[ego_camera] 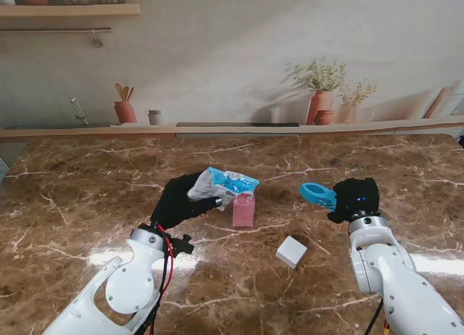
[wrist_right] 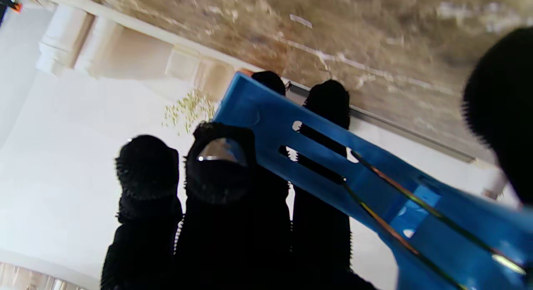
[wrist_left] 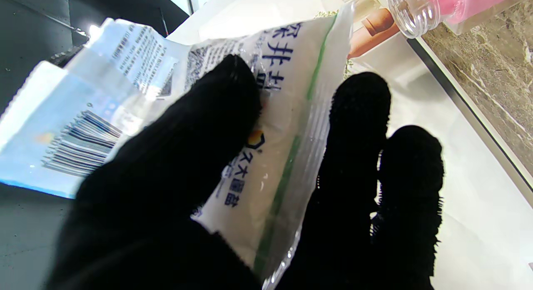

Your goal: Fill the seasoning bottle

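A clear seasoning bottle (ego_camera: 243,209) with pink contents stands uncapped in the middle of the marble table; its threaded mouth (wrist_left: 416,11) shows in the left wrist view. My left hand (ego_camera: 177,201) is shut on a blue-and-white seasoning bag (ego_camera: 223,184), tilted with one end over the bottle's top. The same bag (wrist_left: 266,127) with printed text and a barcode fills the left wrist view, behind my black fingers (wrist_left: 358,127). My right hand (ego_camera: 355,199), to the right of the bottle, is shut on a blue plastic funnel (ego_camera: 317,193). The funnel's handle (wrist_right: 333,165) crosses the right wrist view.
A small white box (ego_camera: 291,251), possibly the bottle's cap, lies on the table (ego_camera: 87,204) nearer to me than the bottle. A ledge at the table's far edge carries a terracotta utensil pot (ego_camera: 125,110), a small cup (ego_camera: 154,117) and potted plants (ego_camera: 322,96).
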Tool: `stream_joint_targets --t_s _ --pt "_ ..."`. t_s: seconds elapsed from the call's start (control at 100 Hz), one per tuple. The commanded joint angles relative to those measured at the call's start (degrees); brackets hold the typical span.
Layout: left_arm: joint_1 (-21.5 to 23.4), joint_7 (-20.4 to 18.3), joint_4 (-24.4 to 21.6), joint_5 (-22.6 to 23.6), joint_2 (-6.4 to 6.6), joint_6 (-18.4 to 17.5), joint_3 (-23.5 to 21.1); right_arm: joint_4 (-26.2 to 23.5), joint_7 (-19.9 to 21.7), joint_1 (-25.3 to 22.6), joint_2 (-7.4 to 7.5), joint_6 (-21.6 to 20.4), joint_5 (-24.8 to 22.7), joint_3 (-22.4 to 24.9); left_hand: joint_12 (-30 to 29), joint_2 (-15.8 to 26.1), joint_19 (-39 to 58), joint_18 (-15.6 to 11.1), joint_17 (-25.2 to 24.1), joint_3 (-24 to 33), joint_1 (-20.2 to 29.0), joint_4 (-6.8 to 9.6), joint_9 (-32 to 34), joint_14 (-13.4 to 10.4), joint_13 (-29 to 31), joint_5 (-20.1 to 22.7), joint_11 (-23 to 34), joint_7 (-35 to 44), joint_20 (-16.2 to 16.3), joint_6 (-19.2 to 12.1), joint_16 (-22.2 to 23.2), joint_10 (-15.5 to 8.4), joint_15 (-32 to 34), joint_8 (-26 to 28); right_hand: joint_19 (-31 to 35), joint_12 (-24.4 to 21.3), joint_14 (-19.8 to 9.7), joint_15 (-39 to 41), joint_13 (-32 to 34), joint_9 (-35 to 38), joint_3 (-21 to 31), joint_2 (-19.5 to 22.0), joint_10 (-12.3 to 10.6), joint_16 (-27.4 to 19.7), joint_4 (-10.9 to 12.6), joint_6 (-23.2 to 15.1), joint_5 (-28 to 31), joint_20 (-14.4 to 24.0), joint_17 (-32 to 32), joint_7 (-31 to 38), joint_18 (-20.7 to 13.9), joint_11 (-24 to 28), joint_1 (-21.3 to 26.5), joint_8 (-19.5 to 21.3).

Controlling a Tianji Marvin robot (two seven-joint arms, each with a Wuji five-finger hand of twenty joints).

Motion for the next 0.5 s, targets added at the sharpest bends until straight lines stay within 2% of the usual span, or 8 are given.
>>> stream_joint_targets --t_s 0.0,0.02,0.03,0.13,0.23,0.3,0.37,0.49 --pt "0.41 0.13 -0.7 0.14 0.06 -0.35 -0.09 2.12 1.62 0.18 -0.03 0.4 0.79 -0.65 0.57 7.62 1.27 0.07 -0.07 10.59 7.29 1.46 1.68 -0.63 2.23 9.78 2.62 10.08 1.02 -8.71 0.51 -4.02 1.36 5.0 -1.18 6.4 -3.06 -1.93 -2.92 8.13 2.29 8.15 -9.98 -0.65 2.1 -9.27 4.96 0.64 -2.2 36.91 -0.11 46.56 8.36 10.26" --pt "0.46 0.11 -0.76 0.18 0.07 -0.39 -0.15 2.75 1.72 0.55 0.0 0.77 0.99 -1.18 0.56 7.56 1.26 0.05 -0.08 10.57 7.27 1.45 1.65 -0.69 2.2 9.77 2.6 10.09 1.03 -8.72 0.5 -4.08 1.35 5.0 -1.88 8.36 -3.1 -2.73 -3.79 7.43 1.73 8.53 -9.97 -0.4 1.89 -9.03 3.58 0.61 -2.85 36.09 -0.22 44.8 8.46 9.8" --pt "0.48 0.1 -0.79 0.2 0.08 -0.41 -0.18 3.02 1.77 0.71 0.02 0.92 1.07 -1.42 0.56 7.55 1.26 0.04 -0.08 10.58 7.28 1.45 1.65 -0.69 2.2 9.77 2.6 10.09 1.03 -8.72 0.5 -4.09 1.35 5.0 -2.44 8.76 -3.14 -3.34 -4.65 6.5 1.46 8.51 -9.95 -0.43 0.77 -8.81 2.34 0.5 -3.49 35.43 -0.29 44.03 8.6 9.28" --pt "0.74 0.13 -1.04 0.38 0.12 -0.62 -0.43 5.24 3.01 2.16 0.27 2.17 1.0 -3.56 0.57 7.54 1.25 0.0 -0.08 10.56 7.23 1.43 1.73 -0.72 2.23 9.73 2.63 10.11 1.04 -8.8 0.49 -4.1 1.35 4.98 -5.66 9.36 -3.49 -6.64 -10.32 0.06 -0.66 10.18 -10.24 -0.99 -2.52 -7.58 -6.11 -0.34 -7.53 32.5 -0.82 41.22 9.05 7.62" --pt "0.87 0.17 -1.14 0.53 0.14 -0.8 -0.6 7.05 4.82 3.55 0.47 4.02 0.8 -5.63 0.56 7.59 1.24 -0.19 -0.02 10.56 7.2 1.41 1.72 -0.84 2.28 9.65 2.62 10.11 1.03 -8.79 0.47 -4.09 1.38 4.9 -8.4 9.24 -3.31 -8.91 -15.52 -6.33 -2.85 13.25 -9.9 -1.55 -2.68 -5.61 -14.39 -0.88 -11.43 30.2 -1.09 39.98 8.91 5.34" --pt "0.93 0.21 -1.15 0.6 0.15 -0.91 -0.69 8.29 5.87 4.45 0.61 5.12 0.67 -7.03 0.55 7.57 1.25 -0.13 0.02 10.6 7.23 1.43 1.75 -0.78 2.28 9.68 2.61 10.16 1.05 -8.86 0.45 -4.07 1.37 4.89 -10.04 9.0 -3.11 -10.09 -18.8 -10.44 -3.72 15.36 -9.8 -1.95 -1.22 -4.09 -19.3 -1.14 -13.61 29.83 -1.34 39.92 8.23 4.17" --pt "0.99 0.24 -1.18 0.6 0.15 -0.97 -0.73 9.19 7.61 5.25 0.76 5.92 0.65 -8.41 0.55 7.53 1.24 -0.12 0.02 10.62 7.25 1.43 1.73 -0.78 2.28 9.69 2.6 10.18 1.06 -8.81 0.44 -4.02 1.37 4.87 -12.62 7.98 -2.83 -12.31 -23.7 -16.58 -5.18 19.33 -9.39 -2.93 4.01 -1.78 -25.89 -1.57 -16.47 29.12 -1.68 39.4 6.28 3.35" --pt "1.14 0.14 -1.57 0.57 0.18 -0.64 -0.7 10.27 10.48 6.32 0.93 7.5 0.7 -10.5 0.54 7.59 1.24 -0.11 0.02 10.59 7.22 1.42 1.71 -0.75 2.27 9.67 2.57 10.15 1.06 -8.69 0.43 -3.97 1.36 4.81 -15.78 5.83 -2.68 -15.43 -31.42 -27.65 -10.56 24.02 -8.54 -4.47 5.93 2.51 -37.62 -2.13 -19.54 24.34 -2.66 37.71 4.96 1.3"
